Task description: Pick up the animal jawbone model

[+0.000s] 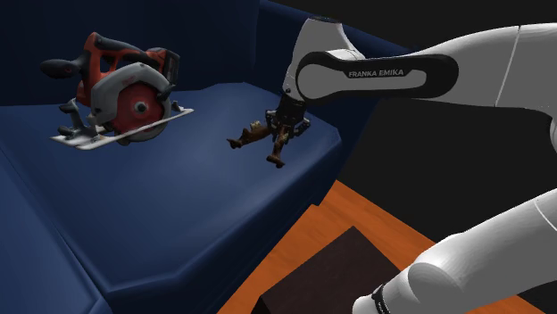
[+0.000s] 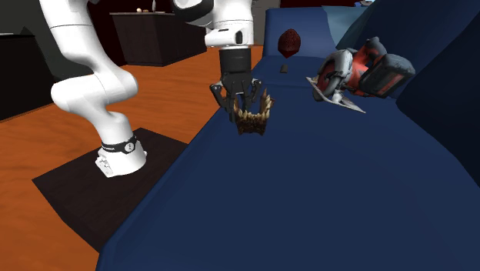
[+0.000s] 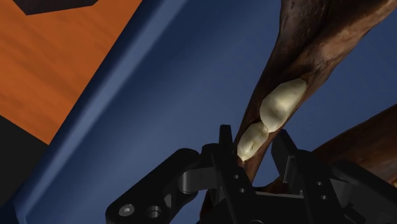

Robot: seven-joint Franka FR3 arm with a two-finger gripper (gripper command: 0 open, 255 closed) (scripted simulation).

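shoulder view: the white arm reaches across to the blue sofa (image 1: 178, 223), and the black gripper (image 1: 284, 128) is clamped on the brown jawbone (image 1: 254, 135) near the seat's front edge. the bone's prongs stick out toward the view's left and down. a red and grey circular saw (image 1: 120, 94) sits well apart, at the view's left. the dark stand (image 1: 335, 268) rests on an orange floor (image 1: 357, 210).

second exterior view: the gripper (image 2: 241, 106) points straight down and the jawbone (image 2: 255, 122) hangs from it, teeth up, over the seat's near edge. i cannot tell if it touches the cushion. further along the sofa (image 2: 323, 192) lie a dark red rounded object (image 2: 289, 42) and the saw (image 2: 361, 71).

wrist view: the 2 fingers of the gripper (image 3: 253, 149) pinch 1 branch of the jawbone (image 3: 305, 51) right at its pale teeth (image 3: 280, 105), with blue cushion behind.
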